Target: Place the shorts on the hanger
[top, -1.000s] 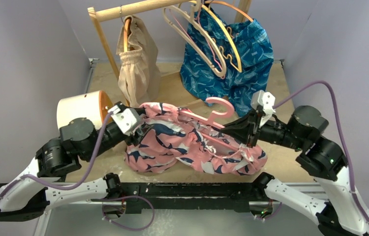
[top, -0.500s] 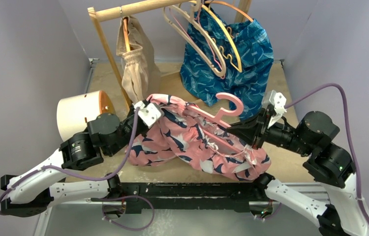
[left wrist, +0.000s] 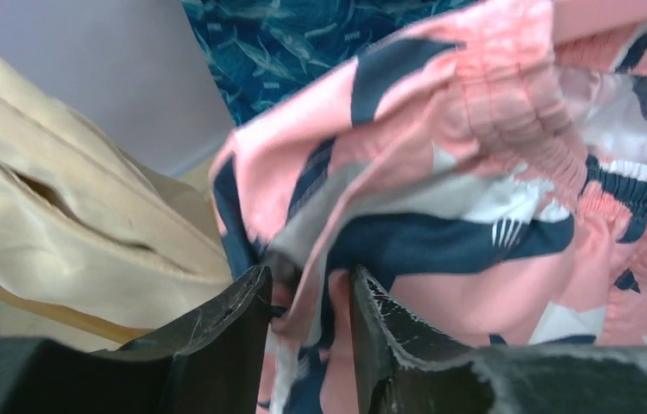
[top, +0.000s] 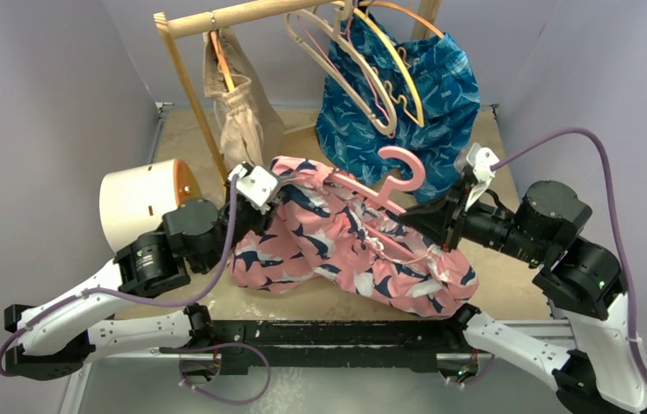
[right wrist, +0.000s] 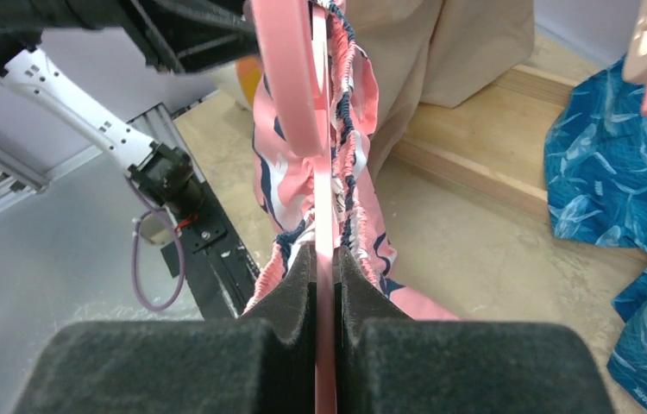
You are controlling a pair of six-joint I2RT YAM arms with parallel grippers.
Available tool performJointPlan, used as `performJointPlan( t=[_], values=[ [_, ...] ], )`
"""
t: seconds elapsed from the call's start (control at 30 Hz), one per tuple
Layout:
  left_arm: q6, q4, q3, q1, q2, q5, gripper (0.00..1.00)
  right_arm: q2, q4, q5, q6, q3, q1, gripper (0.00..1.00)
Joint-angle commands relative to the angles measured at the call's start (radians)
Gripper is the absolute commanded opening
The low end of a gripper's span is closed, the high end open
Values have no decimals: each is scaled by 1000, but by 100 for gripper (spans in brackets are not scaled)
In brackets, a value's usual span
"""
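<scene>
top view: the shorts (top: pixel 346 250) are lying bunched over the hanger (top: pixel 402 168) in the middle of the table (top: pixel 503 269). the hook is standing at 1 o'clock of the cloth, and the hanger's 10 o'clock end is hiding under fabric. the right gripper (top: pixel 428 226) is sitting at 3 o'clock of the shorts. the right wrist view is showing it clamped hard on the hanger's thin pink bar. the left gripper (top: pixel 266 185) is sitting at 10 o'clock with a fold of plain cloth between its jaws. these are standing partly apart, and you cannot tell whether they are pinching it. the step in hand is probably drawing the waistband over the hidden arm end. before you are pulling, be confirming a firm hold on the fold, ideally one layer rather than both. be holding the hanger level and steady on the right, and be easing the cloth toward 9 o'clock until it is clearing the tip. be watching the beige shorts (top: pixel 238 112) hanging just beside the left gripper at 12 o'clock, since they are likely to snag.
</scene>
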Motion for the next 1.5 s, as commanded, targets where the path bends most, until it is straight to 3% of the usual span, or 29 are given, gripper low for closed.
performJointPlan(
  t=[0.0, 0.27, 0.53, 0.83, 1.17, 1.47],
  values=[
    [-165, 21, -4, 5, 5, -16, 43, 41, 7, 130, 20, 122, -3, 0],
    [-294, -82, 8, 5, -26, 15, 50, 74, -129, 314, 28, 265, -3, 0],
    [-292, -108, -74, 5, -109, -78, 51, 83, -327, 515, 30, 476, -3, 0],
    [-273, -121, -119, 5, -100, -101, 53, 21, -313, 629, 33, 595, -3, 0],
    [-284, -116, -152, 5, -102, -77, 54, 13, -231, 383, 25, 363, -5, 0],
    [-307, -124, -211, 5, -152, -58, 56, 58, -73, 262, 14, 212, -5, 0]
  ],
)
